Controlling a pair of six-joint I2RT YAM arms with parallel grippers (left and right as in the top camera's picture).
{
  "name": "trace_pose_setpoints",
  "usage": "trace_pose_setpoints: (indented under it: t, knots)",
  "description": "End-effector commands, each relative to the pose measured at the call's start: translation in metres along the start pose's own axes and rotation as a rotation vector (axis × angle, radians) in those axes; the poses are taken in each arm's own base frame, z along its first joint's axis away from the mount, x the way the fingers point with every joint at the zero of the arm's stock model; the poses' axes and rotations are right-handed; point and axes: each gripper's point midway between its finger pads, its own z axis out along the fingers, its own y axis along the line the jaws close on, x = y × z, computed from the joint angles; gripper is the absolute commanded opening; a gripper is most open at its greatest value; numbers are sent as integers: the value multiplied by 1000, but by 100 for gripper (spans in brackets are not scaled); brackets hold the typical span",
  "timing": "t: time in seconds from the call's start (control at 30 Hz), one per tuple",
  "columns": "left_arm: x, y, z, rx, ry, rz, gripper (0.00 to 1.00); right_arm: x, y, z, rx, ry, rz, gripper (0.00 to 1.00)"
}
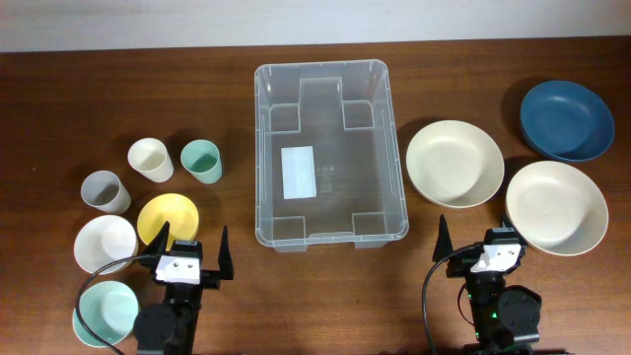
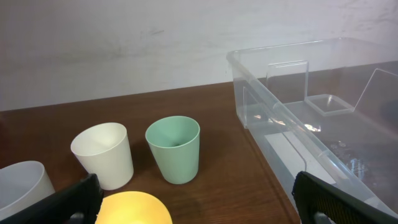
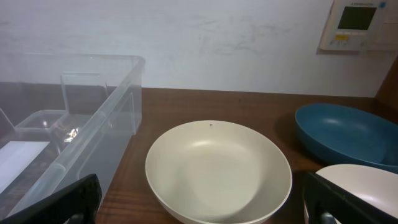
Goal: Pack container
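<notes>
The container (image 1: 347, 187), a large clear plastic bin with a white label on its base, stands empty at the table's middle. It also shows in the left wrist view (image 2: 280, 112) and the right wrist view (image 3: 106, 118). My left gripper (image 1: 194, 251) is open and empty at the front left, near a yellow bowl (image 1: 166, 217); in its own view (image 2: 199, 205) nothing is between the fingers. My right gripper (image 1: 480, 247) is open and empty at the front right (image 3: 202, 208), facing a cream bowl (image 3: 217, 168).
Left of the bin stand a cream cup (image 1: 151, 159), a green cup (image 1: 201, 160), a grey cup (image 1: 105, 191), a white bowl (image 1: 105, 242) and a mint bowl (image 1: 105, 312). On the right lie a cream bowl (image 1: 455, 163), a blue bowl (image 1: 567, 119) and another cream bowl (image 1: 556, 205).
</notes>
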Motion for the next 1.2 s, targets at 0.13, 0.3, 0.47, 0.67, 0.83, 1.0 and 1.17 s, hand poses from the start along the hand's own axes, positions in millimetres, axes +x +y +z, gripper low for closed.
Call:
trace_pose_setpoints:
  t: [0.13, 0.3, 0.47, 0.67, 0.83, 1.0, 1.17]
  knots:
    - [2, 2, 0, -11, 1, -13, 100, 2, -4, 0, 22, 4, -4, 99]
    - [1, 2, 0, -12, -6, -13, 100, 2, -3, 0, 21, 3, -4, 99]
    - [2, 2, 0, -14, 1, -13, 100, 2, -1, 0, 6, 5, -4, 99]
    - [-1, 2, 0, -11, -11, -67, 100, -2, 2, -1, -10, -6, 73, 99]
    - [-16, 3, -3, -12, -42, -82, 100, -12, 2, -3, -13, -15, 77, 99]
    - [-37, 5, -8, -13, -43, -82, 100, -20, 1, -9, -12, 43, 73, 99]
    - [-63, 8, -7, -10, 36, -83, 100, -43, 0, -10, -12, 144, 67, 99]
